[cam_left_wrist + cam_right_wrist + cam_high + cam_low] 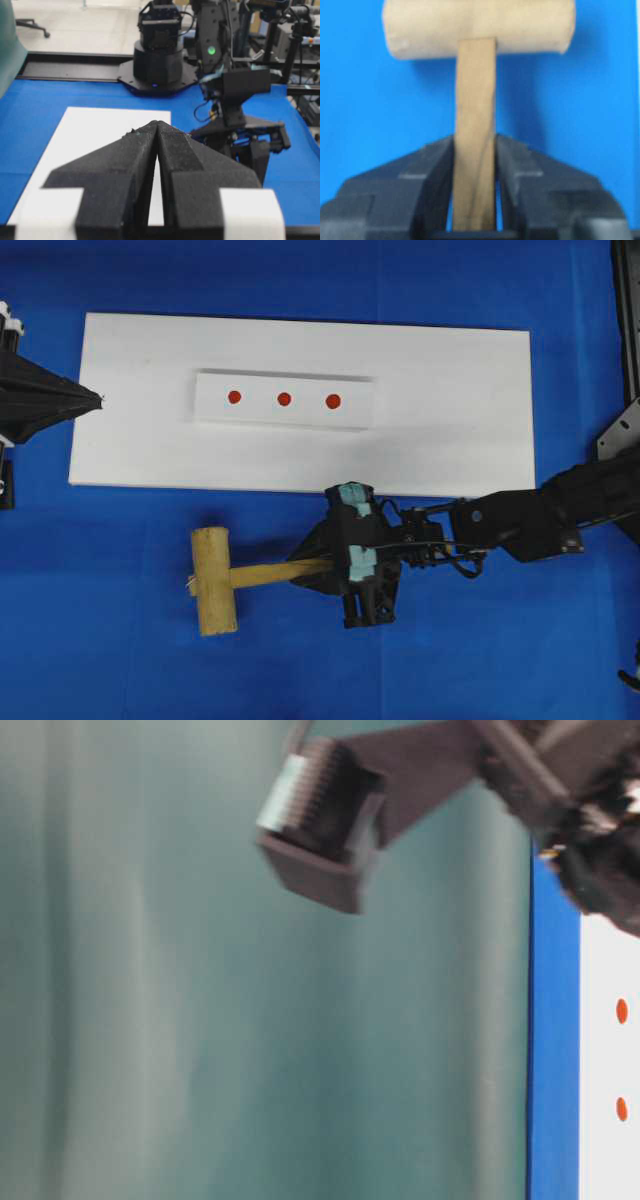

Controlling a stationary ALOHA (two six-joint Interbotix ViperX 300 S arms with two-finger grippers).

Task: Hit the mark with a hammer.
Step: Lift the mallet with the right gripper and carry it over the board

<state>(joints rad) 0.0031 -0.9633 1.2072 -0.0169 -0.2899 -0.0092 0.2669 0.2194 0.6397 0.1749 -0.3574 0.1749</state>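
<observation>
Now the right gripper (474,200) clamped the hammer (228,580) handle below the white board (450,390); lifting toward a red mark (333,400) should follow.

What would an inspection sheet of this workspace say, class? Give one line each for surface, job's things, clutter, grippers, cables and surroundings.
Surface: blue cloth under a white board.
Job's things: hammer lying on the cloth in front of the board; three red marks on a raised white strip.
Clutter: nothing seen.
Grippers: right gripper shut on the hammer's handle; left gripper shut, empty, at the board's left edge.
Cables: black wires along the right arm.
Surroundings: robot base, chair wheels and floor behind.
</observation>
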